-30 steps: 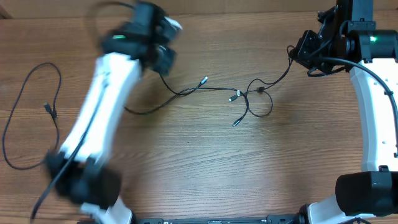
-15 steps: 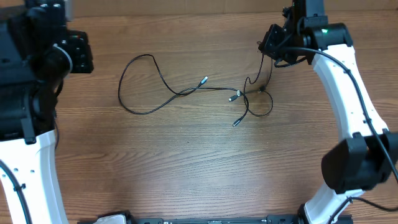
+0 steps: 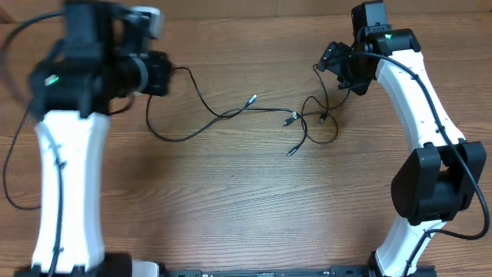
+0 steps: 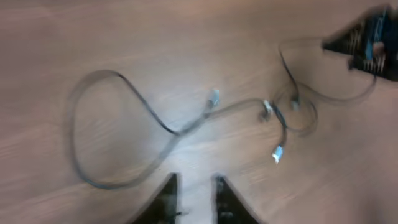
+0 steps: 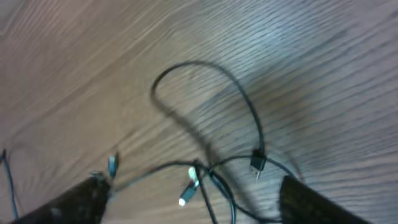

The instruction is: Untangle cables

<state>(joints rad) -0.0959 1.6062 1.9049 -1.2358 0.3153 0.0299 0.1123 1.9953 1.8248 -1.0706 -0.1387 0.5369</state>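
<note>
From the left wrist, the left claw (image 4: 194,200) sits at the bottom edge, its two fingers (image 4: 166,198) parted with bare surface (image 4: 186,37) between them and nothing gripped. Just ahead lie the cables (image 4: 177,132), apart from the fingers. A wide loop (image 4: 74,124) bulges to the left. Farther on, one silver-tipped plug (image 4: 214,96) points away and a second plug (image 4: 277,152) points back toward the camera. Beyond them is the knot (image 4: 283,112). The view is blurred, so finer crossings cannot be told.

From the right wrist, the right claw (image 5: 193,186) is spread wide, one finger in each lower corner. The knot and a dark plug (image 5: 258,165) lie between the fingers, none pinched. An arch of cord (image 5: 205,67) curves away beyond them.

From overhead, the cables (image 3: 231,114) lie flat on the surface (image 3: 246,208). Their long axis runs left to right, from the loop beside the left claw (image 3: 160,73) to the knot (image 3: 307,117) below the right claw (image 3: 332,65). One strand rises from the knot to that claw's tips. Whether it touches them cannot be told.
</note>
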